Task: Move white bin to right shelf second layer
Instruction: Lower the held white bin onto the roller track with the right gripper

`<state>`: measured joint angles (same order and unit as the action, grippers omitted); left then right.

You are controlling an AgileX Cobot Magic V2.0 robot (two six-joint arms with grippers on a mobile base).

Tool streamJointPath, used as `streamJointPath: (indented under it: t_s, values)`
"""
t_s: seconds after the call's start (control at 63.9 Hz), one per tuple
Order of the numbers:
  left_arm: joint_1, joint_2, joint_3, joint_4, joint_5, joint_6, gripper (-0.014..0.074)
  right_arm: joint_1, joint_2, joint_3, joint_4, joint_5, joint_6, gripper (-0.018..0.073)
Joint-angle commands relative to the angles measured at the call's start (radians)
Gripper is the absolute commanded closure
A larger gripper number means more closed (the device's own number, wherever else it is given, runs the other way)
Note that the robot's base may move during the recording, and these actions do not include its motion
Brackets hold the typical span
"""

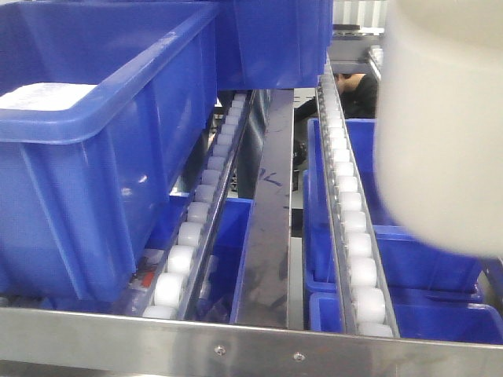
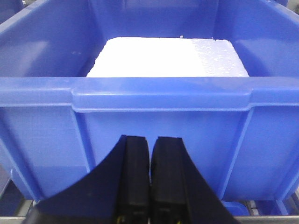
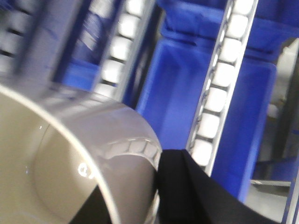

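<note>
The white bin (image 1: 448,126) hangs at the upper right of the front view, blurred and close to the lens, above the rightmost roller track (image 1: 354,228) of the right shelf second layer (image 1: 251,342); whether its base touches the rollers cannot be told. No label or writing shows on it. In the right wrist view its thin rim and glossy inner wall (image 3: 70,163) fill the lower left, and no contents can be made out inside the part that shows. The right gripper (image 3: 187,186) has one dark finger lying against the outside of the rim, just beside the bin's rounded corner; the other finger shows partly inside the bin, so the wall is gripped between them.

Beyond the outer finger, white rollers run away in steel tracks, with blue crates (image 3: 187,93) on the level beneath them.

The left gripper (image 2: 150,177) has its two black fingers (image 2: 135,172) pressed nearly together, holding nothing. Directly ahead of the fingertips stands a large blue crate (image 2: 149,126), its front wall close but apart from them. Inside it lies a white foam block (image 2: 168,58), speckled on the right side. No readable writing appears on the crate or block.

In the front view this crate (image 1: 94,149) sits on the left track behind the screwed steel front rail.
</note>
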<state>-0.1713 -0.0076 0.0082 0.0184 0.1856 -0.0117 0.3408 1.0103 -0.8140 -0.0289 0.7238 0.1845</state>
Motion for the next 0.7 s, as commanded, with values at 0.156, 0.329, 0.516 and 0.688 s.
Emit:
streamJointPath:
  t_s: [0.156, 0.329, 0.516, 0.688]
  values:
    - [-0.005, -0.014, 0.027, 0.000, -0.087, -0.005, 0.0512, -0.066, 0.108, -0.027, -0.015, -0.135, -0.001, 0.0507]
    - [-0.005, -0.014, 0.027, 0.000, -0.087, -0.005, 0.0512, -0.096, 0.142, -0.023, -0.015, -0.160, -0.001, 0.0507]
    - [-0.005, -0.014, 0.027, 0.000, -0.087, -0.005, 0.0512, -0.096, 0.182, -0.021, -0.014, -0.166, -0.001, 0.0507]
    - [-0.005, -0.014, 0.027, 0.000, -0.087, -0.005, 0.0512, -0.096, 0.216, -0.021, -0.014, -0.166, -0.001, 0.0507]
